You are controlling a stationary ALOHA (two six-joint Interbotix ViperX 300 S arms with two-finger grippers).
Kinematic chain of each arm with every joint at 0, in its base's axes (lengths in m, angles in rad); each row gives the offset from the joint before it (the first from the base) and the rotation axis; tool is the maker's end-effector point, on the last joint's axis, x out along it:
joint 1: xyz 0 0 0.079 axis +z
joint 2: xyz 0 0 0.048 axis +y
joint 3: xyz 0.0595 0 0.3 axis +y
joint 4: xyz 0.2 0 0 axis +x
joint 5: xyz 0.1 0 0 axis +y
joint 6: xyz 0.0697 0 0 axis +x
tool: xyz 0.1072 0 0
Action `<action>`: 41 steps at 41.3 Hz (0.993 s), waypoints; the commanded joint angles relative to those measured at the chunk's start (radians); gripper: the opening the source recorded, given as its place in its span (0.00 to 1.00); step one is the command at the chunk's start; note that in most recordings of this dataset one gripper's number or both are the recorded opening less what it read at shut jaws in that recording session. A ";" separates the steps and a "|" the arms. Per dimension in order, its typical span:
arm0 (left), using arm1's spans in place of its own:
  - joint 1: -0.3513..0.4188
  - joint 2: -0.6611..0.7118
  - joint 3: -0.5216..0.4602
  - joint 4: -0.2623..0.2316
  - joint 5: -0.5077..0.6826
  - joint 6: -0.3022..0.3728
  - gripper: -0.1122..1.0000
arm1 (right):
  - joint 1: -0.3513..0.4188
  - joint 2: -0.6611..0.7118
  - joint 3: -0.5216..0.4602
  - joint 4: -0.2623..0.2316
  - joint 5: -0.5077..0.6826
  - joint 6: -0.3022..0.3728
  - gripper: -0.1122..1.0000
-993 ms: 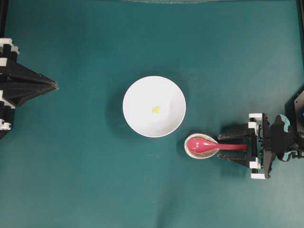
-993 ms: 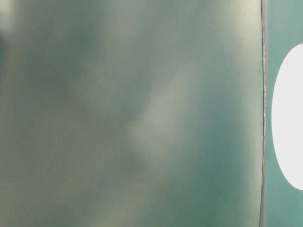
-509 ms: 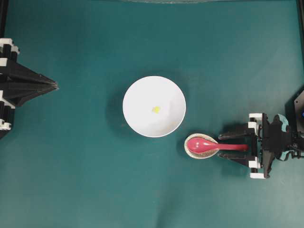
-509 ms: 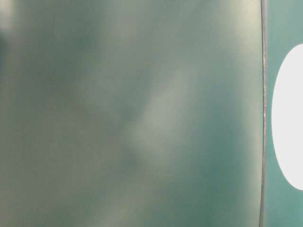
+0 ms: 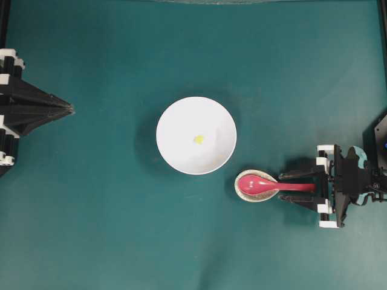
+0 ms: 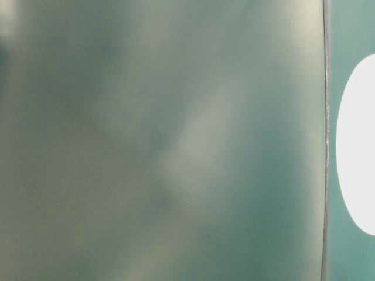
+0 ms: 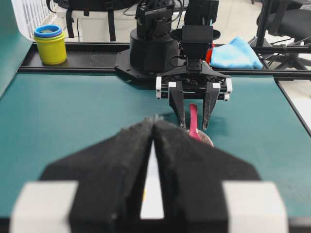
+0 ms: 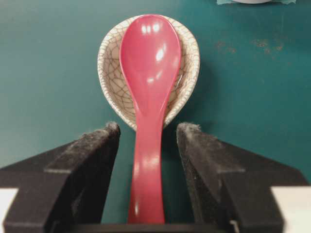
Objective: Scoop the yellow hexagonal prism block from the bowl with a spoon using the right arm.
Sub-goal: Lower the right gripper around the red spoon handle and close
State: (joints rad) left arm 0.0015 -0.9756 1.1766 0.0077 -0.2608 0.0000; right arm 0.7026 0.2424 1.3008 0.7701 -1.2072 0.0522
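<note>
Low at the right edge of the overhead view, the right hand [image 5: 300, 189] stood spread, its fingers [image 8: 92, 160] flanking the spoon [image 5: 266, 185] handle with a narrow gap on each side. Its scoop lay in the speckled spoon rest [image 5: 245, 192]. Up-left, nearby, sat the bowl [image 5: 175, 154] holding the yellow hexagonal prism block [image 5: 198, 139]. Bare green surface [image 5: 121, 241] lay all around. At far left, the left hand [image 5: 65, 109] was pressed together.

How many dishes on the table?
2: a plain round white bowl at the centre, and a small crackled beige spoon rest to its lower right, under the red spoon.
</note>
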 commanded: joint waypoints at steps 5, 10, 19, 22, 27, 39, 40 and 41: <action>-0.002 0.009 -0.023 0.003 -0.005 0.002 0.18 | 0.006 -0.009 0.000 0.003 -0.008 0.002 0.58; 0.000 0.009 -0.023 0.003 -0.005 0.002 0.18 | 0.006 -0.011 0.002 0.003 -0.006 0.002 0.53; -0.002 0.009 -0.023 0.003 -0.005 0.002 0.18 | 0.006 -0.011 0.005 0.005 -0.008 0.002 0.45; -0.002 0.009 -0.025 0.003 -0.005 0.002 0.18 | 0.006 -0.011 0.005 0.005 -0.009 0.002 0.43; -0.002 0.009 -0.025 0.003 -0.005 0.002 0.18 | 0.008 -0.011 0.005 0.003 -0.009 0.002 0.38; -0.002 0.009 -0.023 0.003 0.009 0.000 0.18 | 0.006 -0.040 0.008 0.003 -0.006 0.002 0.30; -0.002 0.009 -0.025 0.003 0.014 -0.002 0.18 | 0.006 -0.046 0.009 0.005 -0.006 0.002 0.30; -0.002 0.009 -0.025 0.003 0.023 -0.006 0.18 | 0.006 -0.054 0.011 0.005 -0.005 0.002 0.30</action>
State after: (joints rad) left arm 0.0015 -0.9756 1.1766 0.0077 -0.2485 -0.0015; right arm 0.7041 0.2286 1.3085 0.7716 -1.2072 0.0522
